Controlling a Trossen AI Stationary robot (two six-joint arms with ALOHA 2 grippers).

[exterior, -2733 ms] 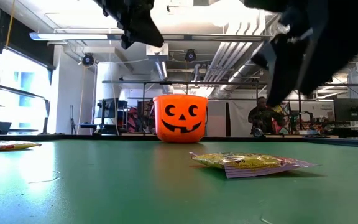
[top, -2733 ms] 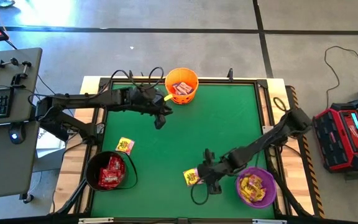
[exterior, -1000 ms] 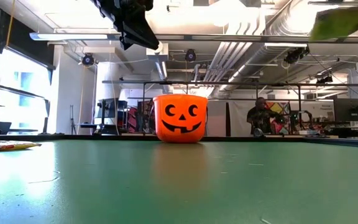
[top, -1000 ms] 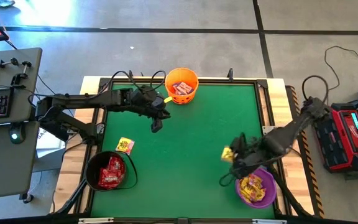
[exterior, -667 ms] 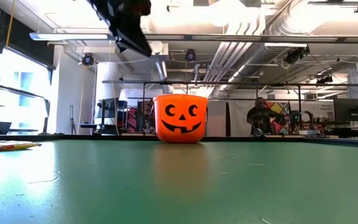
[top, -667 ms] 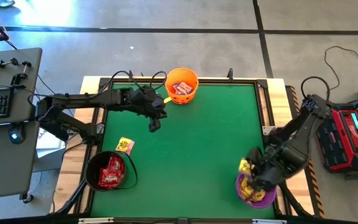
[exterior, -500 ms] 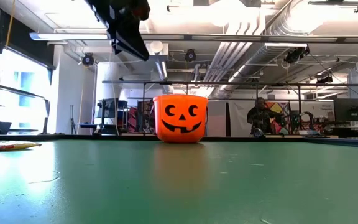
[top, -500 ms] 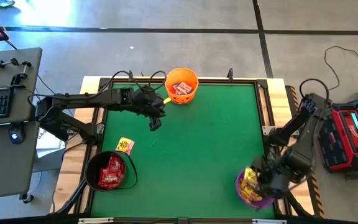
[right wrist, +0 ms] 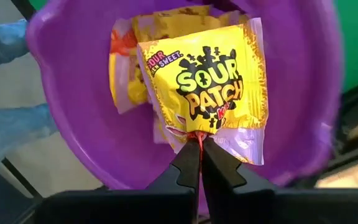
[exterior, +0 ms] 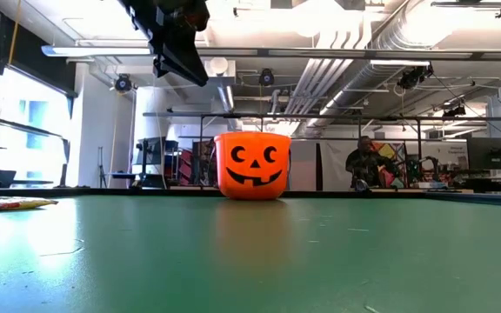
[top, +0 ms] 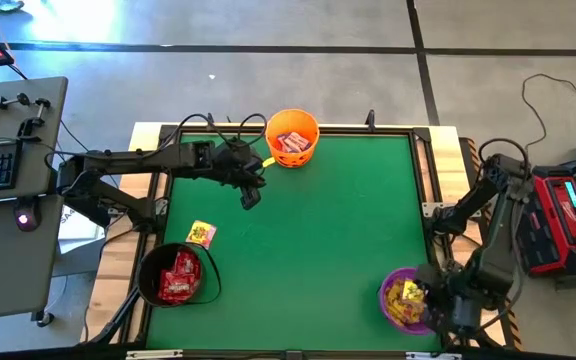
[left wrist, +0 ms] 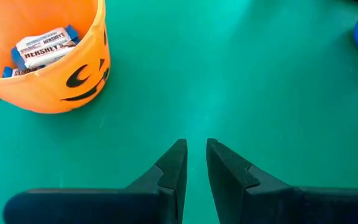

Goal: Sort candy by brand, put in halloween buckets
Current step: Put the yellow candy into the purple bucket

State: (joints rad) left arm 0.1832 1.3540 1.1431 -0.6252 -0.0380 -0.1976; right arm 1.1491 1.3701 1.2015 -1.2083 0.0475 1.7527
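My right gripper [right wrist: 197, 146] is shut on a yellow candy packet [right wrist: 204, 87] over the open purple bucket [top: 393, 312], which holds more yellow packets [right wrist: 124, 74]. My left gripper [left wrist: 196, 152] hovers above the green table beside the orange face bucket [top: 292, 137], its fingers a little apart with nothing between them. That bucket holds white-and-blue candy [left wrist: 41, 50]. The black bucket [top: 175, 275] at the near left holds red candy. One yellow packet [top: 201, 234] lies flat on the table beyond it. My right gripper pinches the yellow packet by the middle of its crimped end edge [right wrist: 197, 133], between the two fingertips. The fingers reach in over the bucket's rim from the table's right side. The packet stretches out beyond the fingertips above the bucket's inside, printed face toward the camera.
The table's raised frame [top: 426, 170] runs close to the purple bucket at the near right corner. A red and black device [top: 558, 215] sits on the floor to the right. Open green surface [top: 328, 220] lies between the buckets. A desk [top: 8, 190] with a keyboard stands left.
My right gripper has carried the yellow packet toward the table's near right corner, from beside the purple bucket to over its opening, after closing on it.
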